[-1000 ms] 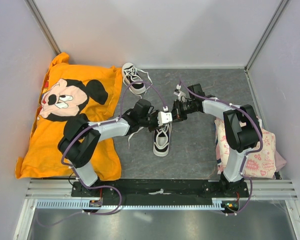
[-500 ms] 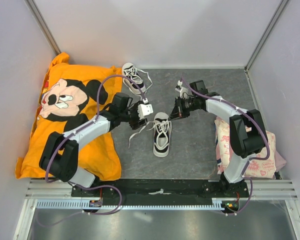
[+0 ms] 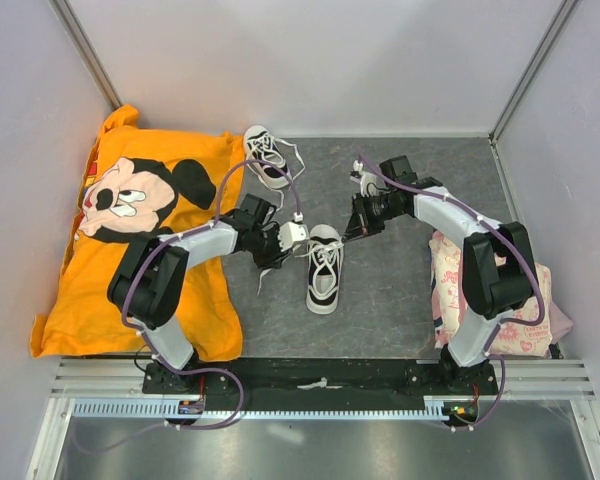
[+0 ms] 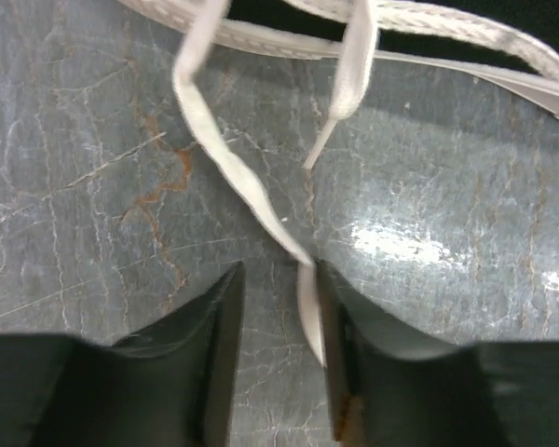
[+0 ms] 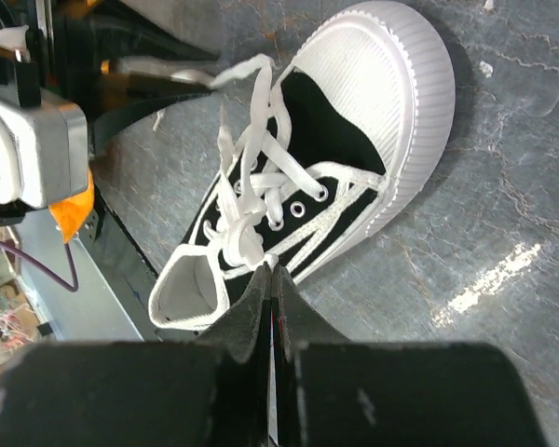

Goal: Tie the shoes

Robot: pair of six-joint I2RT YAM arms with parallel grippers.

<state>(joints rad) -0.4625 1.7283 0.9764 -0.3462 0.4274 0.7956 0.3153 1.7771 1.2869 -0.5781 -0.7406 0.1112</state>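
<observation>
**Lace lined up for the left pinch**
The black canvas sneaker with white toe cap [image 3: 323, 268] lay between the arms, and its twin [image 3: 265, 157] lay at the back, slightly left. The left gripper [image 4: 275, 279] stood half open around the flat white lace [image 4: 247, 186], not clamping it. The right gripper [image 5: 268, 275] was shut, perhaps on another lace. The lace needed centring between the fingers before they closed.

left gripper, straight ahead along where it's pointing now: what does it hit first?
The loose lace: it lies in the gap of the open left gripper and runs on ahead. Beyond it comes the white sole edge of the shoe. Depth is hard to judge from the wrist view.
</observation>
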